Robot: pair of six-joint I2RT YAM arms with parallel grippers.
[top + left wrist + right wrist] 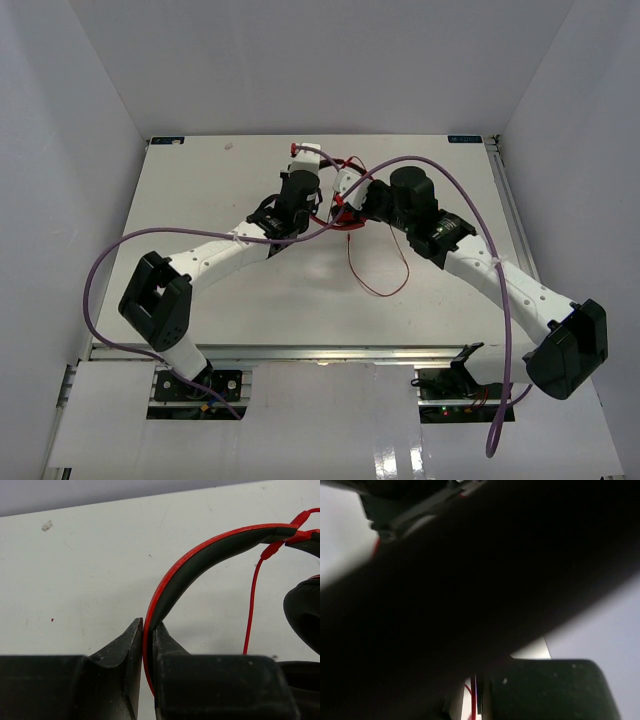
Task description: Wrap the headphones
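The red headphones [343,218] sit between my two grippers at the middle of the table. My left gripper [148,630] is shut on the red and black headband [200,555], pinched edge-on between its jaws. A black ear pad [302,612] shows at the right of the left wrist view. The thin red cord [379,288] trails toward me in a loop on the table. My right gripper [349,190] is pressed against the headphones. Its wrist view is almost wholly dark. Only one finger [540,690] and a strip of red cord [473,702] beside it show.
Thick purple robot cables [470,200] arch over both arms and above the headphones. White walls close in the table [200,190] at the left, right and back. A small scrap [46,526] lies on the table far left in the left wrist view.
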